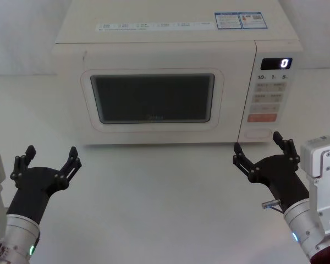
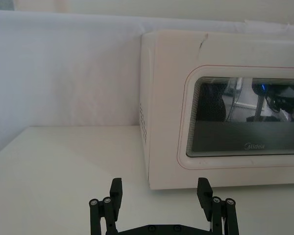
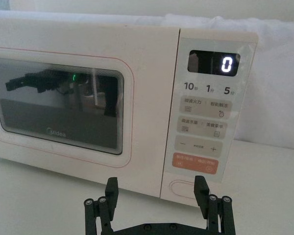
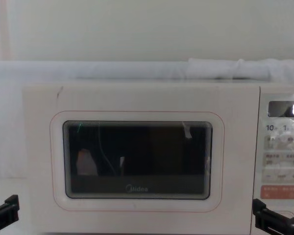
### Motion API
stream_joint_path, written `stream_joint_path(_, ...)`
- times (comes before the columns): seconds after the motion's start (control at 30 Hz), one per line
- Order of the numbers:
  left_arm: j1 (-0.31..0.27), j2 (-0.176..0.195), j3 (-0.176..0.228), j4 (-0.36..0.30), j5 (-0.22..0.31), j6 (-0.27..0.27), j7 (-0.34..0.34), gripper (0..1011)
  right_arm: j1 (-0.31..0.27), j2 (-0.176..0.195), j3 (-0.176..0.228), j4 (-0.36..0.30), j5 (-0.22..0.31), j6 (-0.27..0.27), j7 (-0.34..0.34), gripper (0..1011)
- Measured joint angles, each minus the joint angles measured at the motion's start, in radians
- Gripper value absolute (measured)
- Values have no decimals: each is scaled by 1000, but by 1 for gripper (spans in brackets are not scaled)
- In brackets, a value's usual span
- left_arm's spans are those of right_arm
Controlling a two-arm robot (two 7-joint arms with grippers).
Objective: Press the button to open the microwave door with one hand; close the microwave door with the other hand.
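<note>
Right pincer (image 1: 258, 149) spread wide, button (image 1: 257, 132) just ahead of it, door (image 1: 154, 99) shut, left pincer (image 1: 50, 158) spread wide, empty, well left

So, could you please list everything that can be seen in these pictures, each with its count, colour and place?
Cream-white box-shaped microwave: one, on the white table, at the far middle.
Cream-white microwave door with dark window: one, shut, on the microwave's front, left of the panel.
Control panel with small grey printed keys: one, right of the door.
Lit display: one, black, showing a white 0, at the panel's top.
Orange-red rectangular key: one, low on the panel.
Wide pill-shaped cream button: one, under the orange-red key.
Blue-and-white labels: two, on the microwave's top.
Left pincer: one, black, open, over the table before the door's left part.
Right pincer: one, black, open, just before the button.
</note>
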Motion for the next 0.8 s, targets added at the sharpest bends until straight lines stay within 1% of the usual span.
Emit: stream_joint_path(0.8, 0, 0, 0, 0, 0, 0, 0, 1001, 0, 0, 0, 0, 0, 0, 0, 1000)
